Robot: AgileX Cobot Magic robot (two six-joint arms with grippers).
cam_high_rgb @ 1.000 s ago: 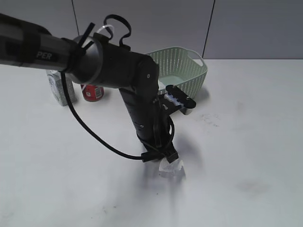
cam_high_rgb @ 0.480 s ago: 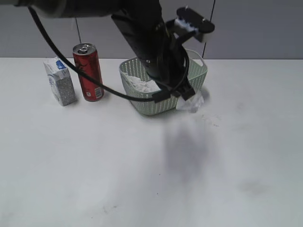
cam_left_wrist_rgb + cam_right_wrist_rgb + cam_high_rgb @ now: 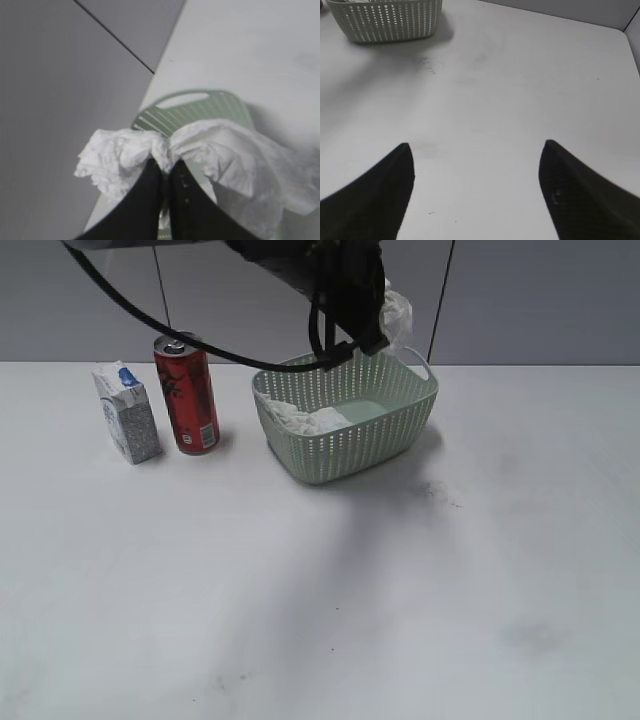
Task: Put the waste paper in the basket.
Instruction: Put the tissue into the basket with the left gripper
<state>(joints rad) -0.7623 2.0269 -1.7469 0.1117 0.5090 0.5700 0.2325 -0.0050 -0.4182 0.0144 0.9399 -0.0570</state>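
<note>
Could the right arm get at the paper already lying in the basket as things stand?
Probably yes. The right gripper is open and empty over bare table, and the basket is open-topped with the paper exposed inside. The left gripper, holding another scrap above the rim, could crowd the approach.

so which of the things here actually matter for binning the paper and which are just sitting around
Part of the job:
- waste paper pinched in the left gripper, held above the basket
- basket, pale green
- waste paper already in the basket

Just lying about:
- red can
- small white-and-blue carton
- right gripper, open over bare table
</note>
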